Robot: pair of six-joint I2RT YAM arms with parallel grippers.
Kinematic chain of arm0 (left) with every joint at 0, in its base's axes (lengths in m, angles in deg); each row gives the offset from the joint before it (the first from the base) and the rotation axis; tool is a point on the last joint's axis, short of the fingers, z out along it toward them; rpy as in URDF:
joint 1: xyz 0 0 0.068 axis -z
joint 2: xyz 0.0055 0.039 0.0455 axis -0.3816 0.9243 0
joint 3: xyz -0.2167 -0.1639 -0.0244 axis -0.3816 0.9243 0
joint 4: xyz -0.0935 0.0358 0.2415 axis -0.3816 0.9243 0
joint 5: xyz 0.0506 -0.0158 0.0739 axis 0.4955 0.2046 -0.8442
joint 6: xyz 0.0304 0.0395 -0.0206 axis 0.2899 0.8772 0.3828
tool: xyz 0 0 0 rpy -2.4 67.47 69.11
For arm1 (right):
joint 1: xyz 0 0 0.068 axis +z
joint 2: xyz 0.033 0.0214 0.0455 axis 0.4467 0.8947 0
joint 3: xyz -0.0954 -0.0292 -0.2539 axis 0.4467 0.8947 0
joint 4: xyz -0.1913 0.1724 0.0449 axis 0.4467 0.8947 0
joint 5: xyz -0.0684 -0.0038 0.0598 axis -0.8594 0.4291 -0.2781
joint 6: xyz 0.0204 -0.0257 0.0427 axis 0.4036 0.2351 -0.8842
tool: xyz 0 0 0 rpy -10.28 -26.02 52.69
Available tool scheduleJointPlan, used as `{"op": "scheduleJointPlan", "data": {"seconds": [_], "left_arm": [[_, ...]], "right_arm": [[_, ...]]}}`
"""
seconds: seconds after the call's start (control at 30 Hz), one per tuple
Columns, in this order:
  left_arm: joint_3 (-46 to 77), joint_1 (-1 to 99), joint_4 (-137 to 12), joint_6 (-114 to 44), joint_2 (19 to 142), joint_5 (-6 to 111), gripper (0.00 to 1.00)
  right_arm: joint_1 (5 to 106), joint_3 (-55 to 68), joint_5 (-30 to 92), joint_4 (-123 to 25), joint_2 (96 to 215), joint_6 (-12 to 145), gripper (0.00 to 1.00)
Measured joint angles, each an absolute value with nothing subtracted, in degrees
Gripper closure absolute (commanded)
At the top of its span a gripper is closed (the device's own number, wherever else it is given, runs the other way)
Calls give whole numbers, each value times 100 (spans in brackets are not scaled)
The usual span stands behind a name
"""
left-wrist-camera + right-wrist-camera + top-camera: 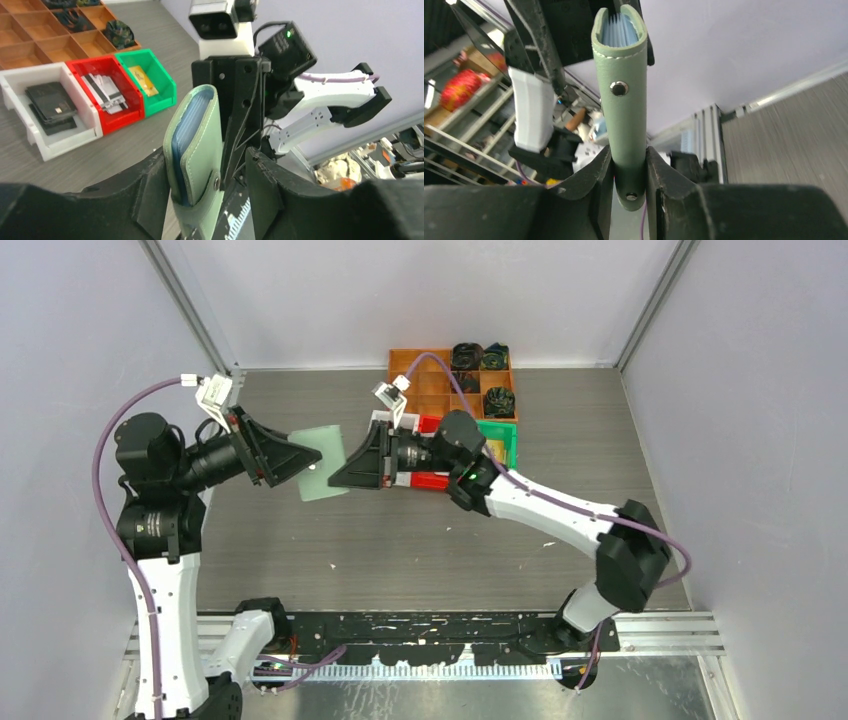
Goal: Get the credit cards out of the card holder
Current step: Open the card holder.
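The pale sage-green card holder (322, 455) hangs in the air between both grippers, folded, with bluish clear pockets showing at its open edge (190, 125). My right gripper (629, 157) is shut on its lower end with the snap tab (621, 100). My left gripper (205, 165) is open around it: the holder rests against the left finger (150, 195), and the right finger stands apart. Credit cards lie in the bins: black ones (50, 102) in the white bin, silvery-white ones (102, 90) in the red bin, a gold-tan one (145, 80) in the green bin.
The white bin (30, 135), red bin (120, 117) and green bin (160, 97) stand in a row under my right arm. Behind them is an orange compartment tray (440, 375) with dark fabric bundles (480, 358). Walls enclose the table on three sides.
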State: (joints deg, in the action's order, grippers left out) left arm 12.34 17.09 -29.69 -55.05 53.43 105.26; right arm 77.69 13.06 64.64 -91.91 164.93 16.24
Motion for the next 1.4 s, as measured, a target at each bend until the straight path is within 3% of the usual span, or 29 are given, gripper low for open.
{"op": "scheduleJointPlan", "data": {"seconds": [0.17,0.37,0.73,0.83,0.93,1.07,1.4], "left_arm": [[742,1709,-1876,-4332,5610,10928,50],[427,1709,-816,-3044,5796,11205,49],[1140,2467,-88,-2478,5859,11168,48],[1153,2760,113,-2214,5881,10888,46],[1151,2909,294,-1831,5896,10661,27],[1153,2964,469,-1440,5903,10268,18],[971,2966,633,-1033,5933,9977,11]], "right_arm": [[7647,722,6978,-6442,15905,3261,99],[7642,-749,7247,-2988,16062,5160,99],[7826,-2513,7096,616,17380,7099,99],[7848,-2806,7028,1171,17540,7365,99],[7859,-3004,6965,1455,17557,7536,99],[7872,-3092,6941,1532,17555,7656,99],[7933,-2801,6976,1451,17485,7706,99]]}}
